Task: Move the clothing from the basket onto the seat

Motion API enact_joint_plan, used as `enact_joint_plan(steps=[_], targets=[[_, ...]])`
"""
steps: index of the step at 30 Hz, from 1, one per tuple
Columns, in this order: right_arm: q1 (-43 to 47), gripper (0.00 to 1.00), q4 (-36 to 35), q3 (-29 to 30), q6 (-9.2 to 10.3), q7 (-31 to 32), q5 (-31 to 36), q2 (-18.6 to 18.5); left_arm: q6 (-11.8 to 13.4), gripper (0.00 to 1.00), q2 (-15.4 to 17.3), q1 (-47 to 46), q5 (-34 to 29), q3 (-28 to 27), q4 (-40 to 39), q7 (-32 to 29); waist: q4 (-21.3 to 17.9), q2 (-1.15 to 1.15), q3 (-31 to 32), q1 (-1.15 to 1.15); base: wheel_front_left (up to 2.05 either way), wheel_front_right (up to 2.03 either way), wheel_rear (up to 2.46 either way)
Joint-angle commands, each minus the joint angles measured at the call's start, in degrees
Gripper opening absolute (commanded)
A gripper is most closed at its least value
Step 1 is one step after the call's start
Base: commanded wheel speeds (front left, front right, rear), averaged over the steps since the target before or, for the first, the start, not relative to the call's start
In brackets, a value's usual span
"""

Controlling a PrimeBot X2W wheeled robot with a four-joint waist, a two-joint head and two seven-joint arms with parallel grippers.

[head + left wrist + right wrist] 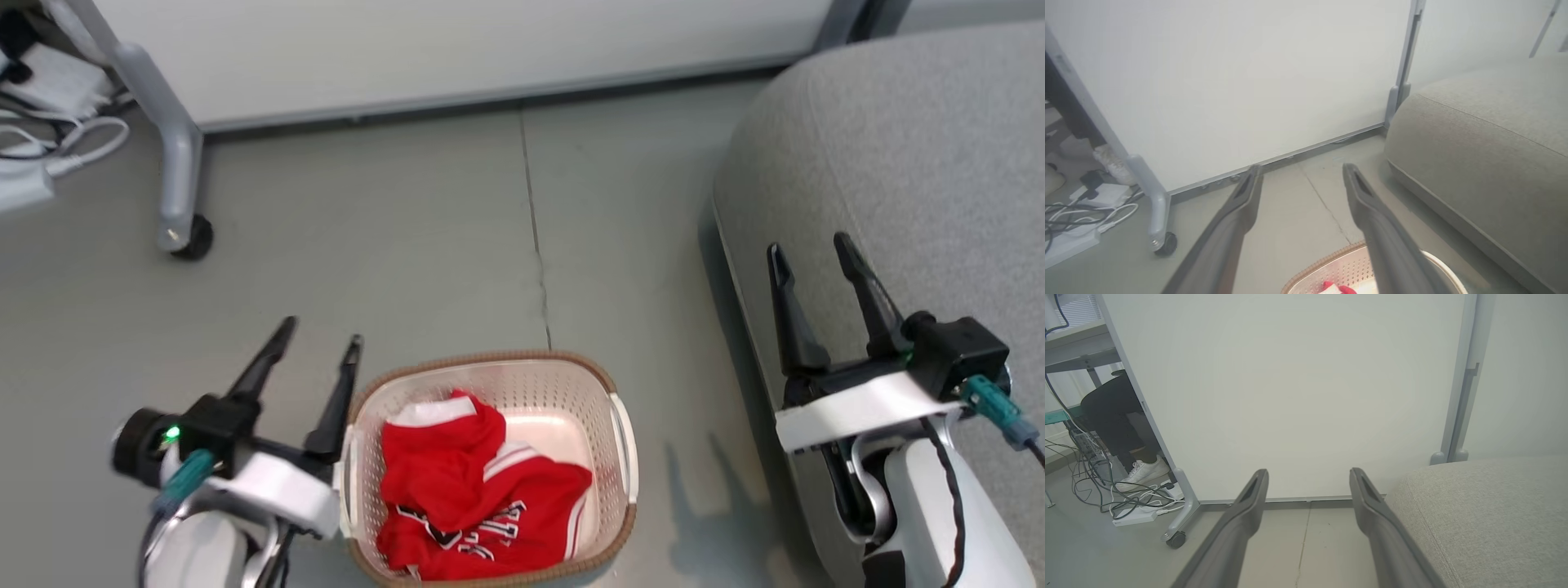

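The clothing (469, 490) lies bunched in the basket (490, 363) at the lower centre of the head view. Its lettering is creased and unreadable, and the basket's near rim meets the bottom edge. The left end effector (322, 331), fingers wide and empty, stands by the basket's left rim; contact cannot be told. At right, the right end effector (808, 245), also wide and empty, overlaps the seat (914, 163), which runs out of frame.

Open floor (669, 367) between basket (490, 360) and seat (898, 163); partition (449, 49) beyond.
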State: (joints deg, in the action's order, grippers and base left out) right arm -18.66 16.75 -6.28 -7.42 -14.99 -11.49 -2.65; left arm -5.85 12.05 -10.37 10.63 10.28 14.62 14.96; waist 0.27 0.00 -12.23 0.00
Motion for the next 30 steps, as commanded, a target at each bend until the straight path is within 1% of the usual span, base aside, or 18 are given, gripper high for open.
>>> enact_joint_plan(steps=[1, 4, 7, 10, 15, 19, 20, 24, 30], targets=[[-1.2, 1.00, -1.5, -0.2, -0.13, -0.3, -0.1, -0.5, -0.7, 1.00, 0.0, -2.7, 0.3, 2.0, 2.3, -0.6, -2.0, 0.00, -5.3, 0.00, 0.00, 0.00, 0.00], [-2.2, 1.00, -4.0, -0.1, -0.13, -0.3, 0.3, -0.4, -1.5, 1.00, -0.8, -6.3, 1.7, 6.1, 6.7, -1.2, -3.1, 0.00, -9.4, 0.00, 0.00, 0.00, 0.00], [-2.9, 1.00, -6.5, -0.2, -0.13, -0.3, 0.2, -0.4, -1.6, 1.00, -0.8, -9.8, 3.7, 10.3, 11.1, -1.6, -4.4, 0.00, -13.3, 0.00, 0.00, 0.00, 0.00], [-3.6, 1.00, -9.1, -0.1, -0.13, -0.3, 0.0, -0.4, -1.6, 1.00, -0.5, -13.5, 6.5, 16.7, 14.6, -1.8, -5.6, 0.00, -17.3, 0.00, 0.00, 0.00, 0.00], [-4.3, 1.00, -13.3, -0.9, -0.13, -0.3, -1.1, -0.4, -1.6, 1.00, 1.7, -19.4, 10.3, 27.6, 19.3, -2.2, -7.3, 0.00, -24.1, 0.00, 0.00, 0.00, 0.00], [-4.6, 1.00, -16.3, -1.4, -0.13, -0.3, -1.7, -0.4, -1.6, 1.00, 3.3, -24.2, 13.7, 34.7, 23.0, -2.0, -8.8, 0.00, -29.2, 0.00, 0.00, 0.00, 0.00], [-4.6, 1.00, -16.3, -1.4, -0.13, -0.3, -1.7, -0.4, -1.6, 1.00, 3.3, -24.2, 13.7, 34.7, 23.0, -2.0, -8.8, 0.00, -29.2, 0.00, 0.00, 0.00, 0.00], [-4.7, 1.00, -19.6, -1.8, -0.13, -0.3, -1.8, -0.4, -1.6, 1.00, 4.9, -28.5, 16.8, 40.0, 26.8, -1.7, -10.5, 0.00, -33.4, 0.00, 0.00, 0.00, 0.00], [-3.5, 1.00, -24.4, -2.8, -0.13, -0.3, -2.7, -0.4, -1.6, 1.00, 6.5, -33.5, 21.9, 44.5, 32.5, -1.2, -13.1, 0.00, -38.1, 0.00, 0.00, 0.00, 0.00]])
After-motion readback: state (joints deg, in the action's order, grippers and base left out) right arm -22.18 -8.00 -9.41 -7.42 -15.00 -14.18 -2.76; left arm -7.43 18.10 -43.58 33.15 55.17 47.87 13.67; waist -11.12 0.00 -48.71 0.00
